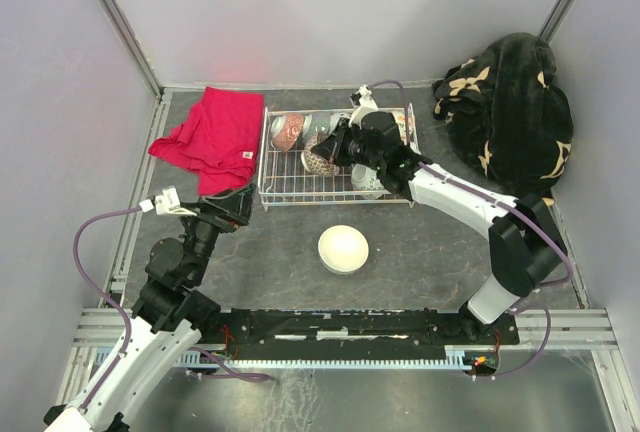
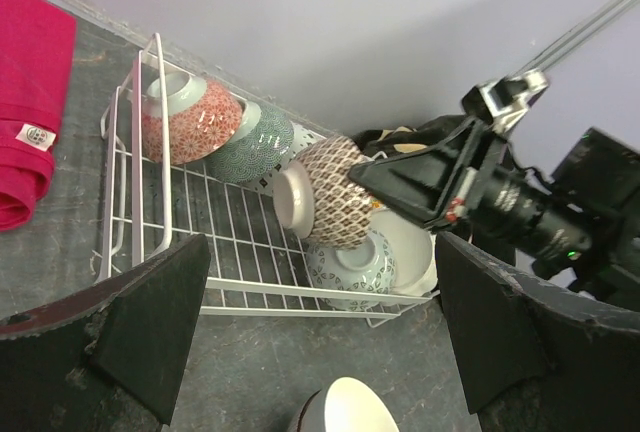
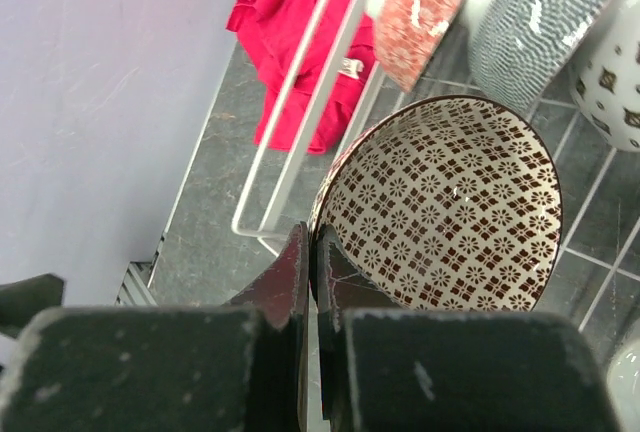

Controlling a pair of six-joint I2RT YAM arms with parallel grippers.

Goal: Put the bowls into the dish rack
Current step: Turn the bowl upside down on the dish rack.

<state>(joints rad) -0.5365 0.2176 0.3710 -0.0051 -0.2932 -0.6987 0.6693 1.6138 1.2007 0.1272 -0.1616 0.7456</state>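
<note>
The grey surface (image 1: 420,252) carried everything. A black blanket (image 1: 510,102) lay heaped in its far right corner. The white wire rack (image 1: 288,188) sat at the far middle, with a red cloth (image 1: 215,132) just beside its left end.

The right end effector (image 3: 313,252) was clenched on the rim of a lattice bowl (image 3: 450,212), holding it tipped on edge over the rack's wires, near the middle. The left end effector (image 1: 238,206) was released, its jaws wide apart. It hung over the surface near the rack's front left corner and touched nothing.

Inside the rack, a red bowl (image 2: 190,122) stood on edge at the far left end, and a green bowl (image 2: 255,144) stood on edge just beside it. A pale bowl (image 2: 350,267) lay at the front right, below the lattice bowl, with a plain bowl (image 2: 412,247) just beside it. A white bowl (image 1: 343,249) sat on the surface in front of the rack, apart from it.
</note>
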